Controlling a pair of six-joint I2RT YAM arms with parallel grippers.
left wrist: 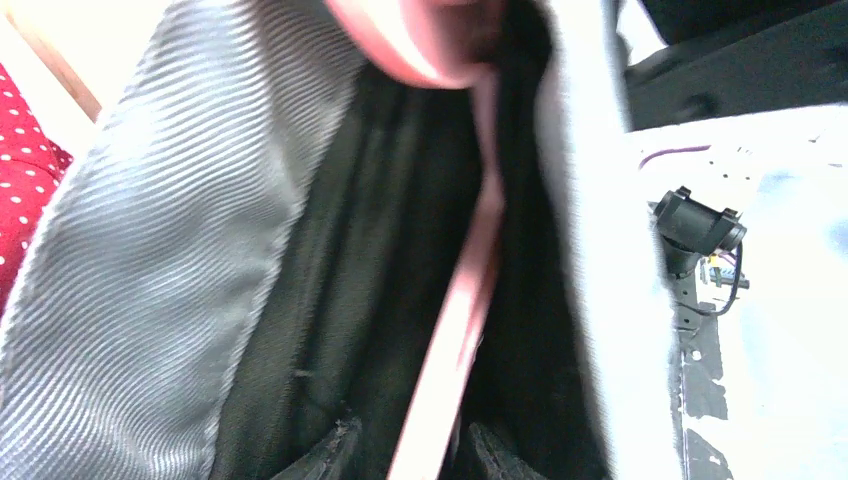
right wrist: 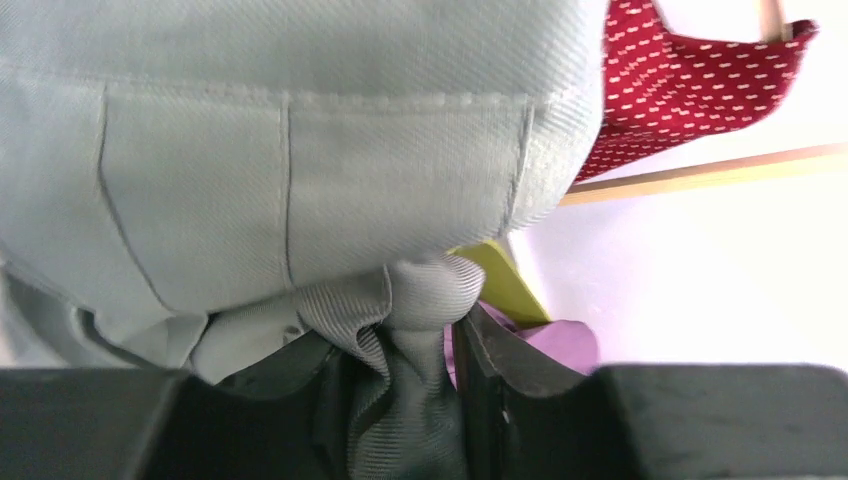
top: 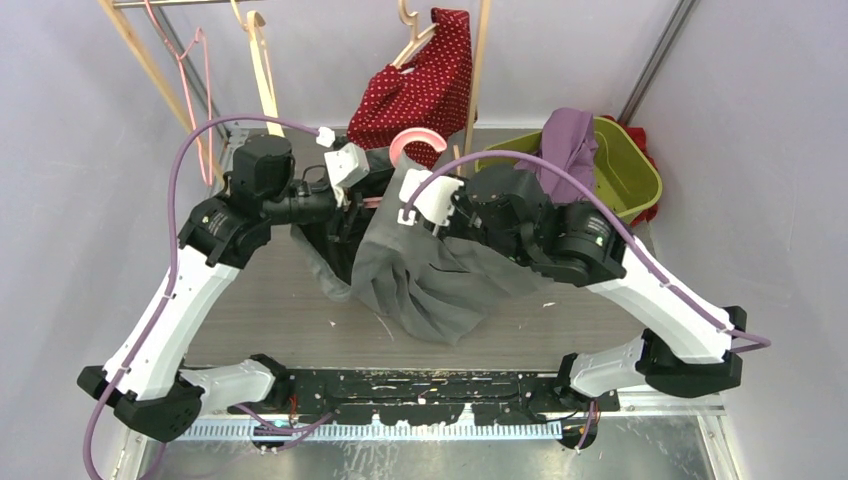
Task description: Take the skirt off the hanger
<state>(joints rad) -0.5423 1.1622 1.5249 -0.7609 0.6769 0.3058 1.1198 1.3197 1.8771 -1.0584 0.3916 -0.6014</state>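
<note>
Left gripper (left wrist: 420, 455) pinches the smooth bar of a pink hanger (left wrist: 462, 300), its jaws nearly closed about it, inside the black-lined waist of a grey skirt (top: 430, 285). Right gripper (right wrist: 415, 400) is opening around a bunched fold of the skirt's ribbed twill, below a stitched waistband. The skirt hangs mid-table between both arms, hem crumpled on the wood-grain table (top: 270, 320). Behind, a red white-dotted garment (top: 415, 85) hangs by a wooden rack (top: 481, 60); purple cloth (top: 568, 140) drapes over a green bin (top: 630, 170).
</note>
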